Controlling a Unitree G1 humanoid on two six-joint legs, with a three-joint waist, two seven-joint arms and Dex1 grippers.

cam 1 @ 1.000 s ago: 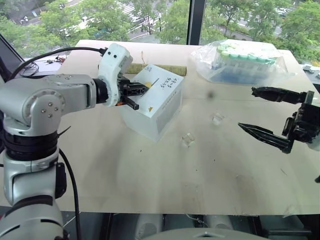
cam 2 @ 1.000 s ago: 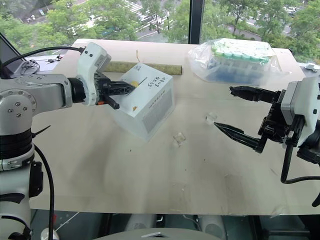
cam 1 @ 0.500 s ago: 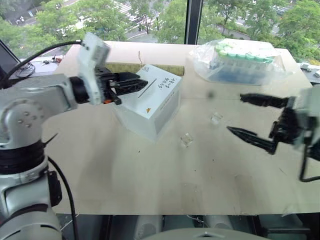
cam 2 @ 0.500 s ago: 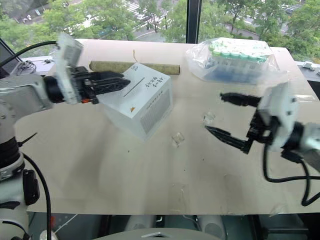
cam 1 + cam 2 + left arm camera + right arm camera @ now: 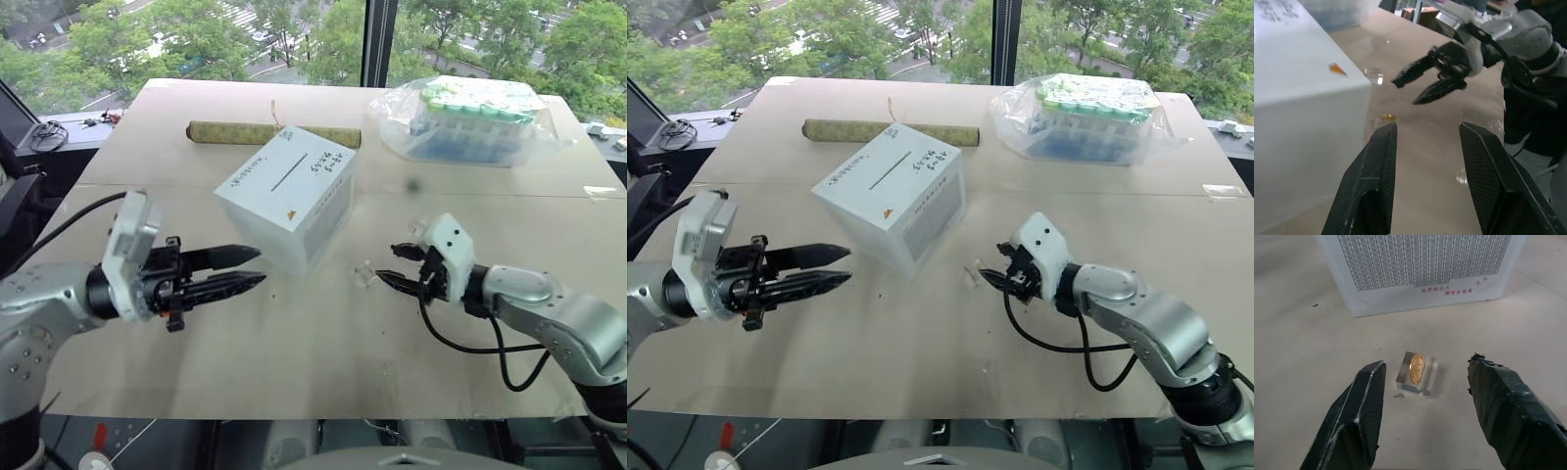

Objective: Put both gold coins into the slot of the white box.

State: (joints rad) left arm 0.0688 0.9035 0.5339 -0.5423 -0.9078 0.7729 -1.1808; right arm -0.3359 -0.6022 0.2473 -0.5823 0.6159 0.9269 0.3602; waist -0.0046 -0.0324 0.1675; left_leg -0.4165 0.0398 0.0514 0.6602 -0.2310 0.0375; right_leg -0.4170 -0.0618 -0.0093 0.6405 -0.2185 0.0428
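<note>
Beige table by a window. White box sits mid-table, slot on top. Right gripper spread, low, straddling a clear block holding a gold coin beside the box. Left gripper spread, empty, near the box's left side.

You've got the white box sitting mid-table, slot on its top face. Behind it lies a rolled mat, and off to the back right is a bag of tubes. One gold coin stands in a clear block just right of the box, on the table in front of the right gripper. The left gripper is near the box's front left.
</note>
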